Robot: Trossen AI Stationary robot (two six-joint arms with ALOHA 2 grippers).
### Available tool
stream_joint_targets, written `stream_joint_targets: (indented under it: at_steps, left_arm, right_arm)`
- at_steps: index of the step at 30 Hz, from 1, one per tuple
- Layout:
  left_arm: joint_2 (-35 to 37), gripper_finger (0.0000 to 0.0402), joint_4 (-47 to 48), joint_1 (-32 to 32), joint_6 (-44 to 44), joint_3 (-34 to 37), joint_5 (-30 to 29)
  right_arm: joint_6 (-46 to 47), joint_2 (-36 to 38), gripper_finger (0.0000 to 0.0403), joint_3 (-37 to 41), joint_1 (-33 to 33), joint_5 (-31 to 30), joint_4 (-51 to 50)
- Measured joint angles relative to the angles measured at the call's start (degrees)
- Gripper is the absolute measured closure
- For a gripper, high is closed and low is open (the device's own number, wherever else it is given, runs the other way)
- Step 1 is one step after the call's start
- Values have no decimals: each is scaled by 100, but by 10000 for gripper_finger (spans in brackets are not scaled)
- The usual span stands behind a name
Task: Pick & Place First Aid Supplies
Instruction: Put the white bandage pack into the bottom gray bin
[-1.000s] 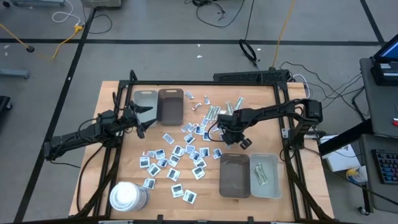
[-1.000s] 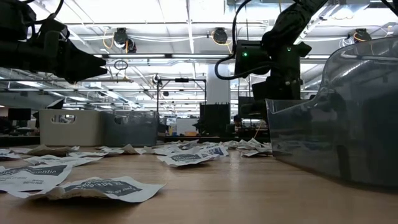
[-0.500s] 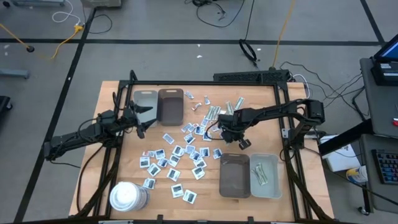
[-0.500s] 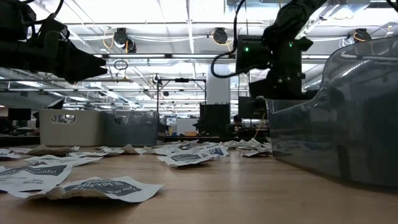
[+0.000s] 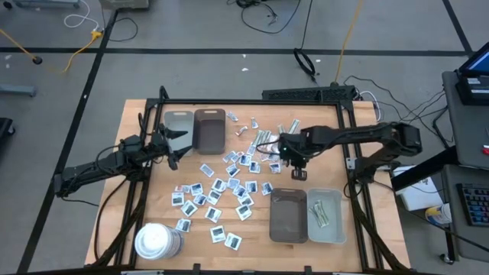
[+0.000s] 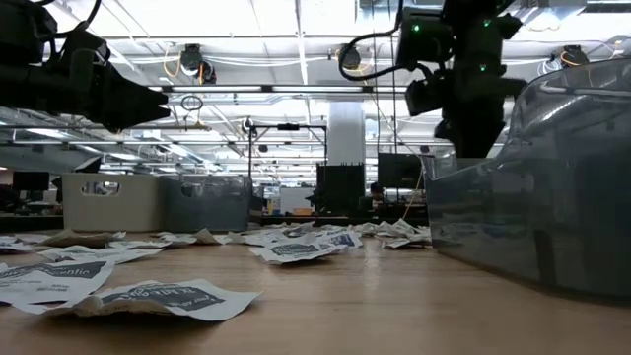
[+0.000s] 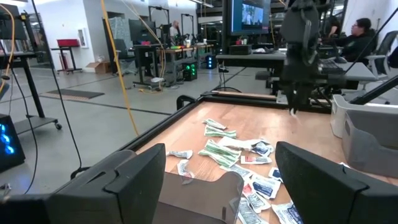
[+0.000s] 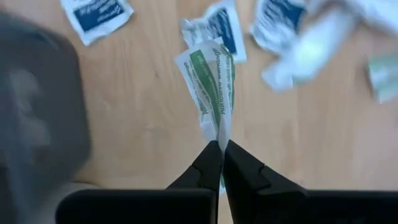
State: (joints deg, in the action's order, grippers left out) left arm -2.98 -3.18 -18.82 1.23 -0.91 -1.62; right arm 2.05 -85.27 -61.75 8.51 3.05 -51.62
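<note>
A: From the high view, where is the right gripper [image 5: 294,162] sitting?

B: It is hovering over bare wood just past the scatter of white square packets [image 5: 216,191], above the brown tray [image 5: 288,216] and the clear tray [image 5: 325,216] holding pale strips. What it carries is too small to make out there. The left gripper [image 5: 173,147] is waiting beside the grey tray [image 5: 179,126] and the second brown tray [image 5: 209,128], with its fingers standing wide apart and nothing between them.

A: And the low view?

B: The right arm is hanging high, close to the curved clear wall of the tray [image 6: 552,187]. Flat, crinkled packets [image 6: 158,296] are lying on the wooden table [image 6: 394,306].

A: The left wrist view?

B: Its two broad dark fingers [image 7: 134,177] are framing the pile; pale green-printed strips [image 7: 221,152] are lying among glossy white and blue squares.

A: The right wrist view?

B: The fingertips [image 8: 239,167] are pressing tightly together on one end of a wrapped strip [image 8: 213,84]. It is thin, white paper with green print, slightly creased, and is lifted off the wood. Its long axis is running straight away from the pinch, the free end pointing toward the blue-printed packets [image 8: 98,15] beyond.
</note>
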Motion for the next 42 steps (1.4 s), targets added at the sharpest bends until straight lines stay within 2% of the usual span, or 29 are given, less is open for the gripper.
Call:
stream_joint_targets:
  at_steps: [9,15,19,23,42]
  left_arm:
    - [0,96,0,2,0,0,-1]
    - [0,96,0,1,0,0,-1]
    - [0,96,0,0,0,1,-1]
    - [0,96,0,0,0,1,0]
    - [0,96,0,2,0,0,-1]
  right_arm:
    - [2899,421,400,-298,0,202,-894]
    - [4943,654,401,-360,-6,607,-996]
    - [5873,782,401,-362,-161,569,-1016]
    - [6675,850,402,-362,-746,359,-1092]
    - [10433,952,403,-362,-4297,-641,-1449]
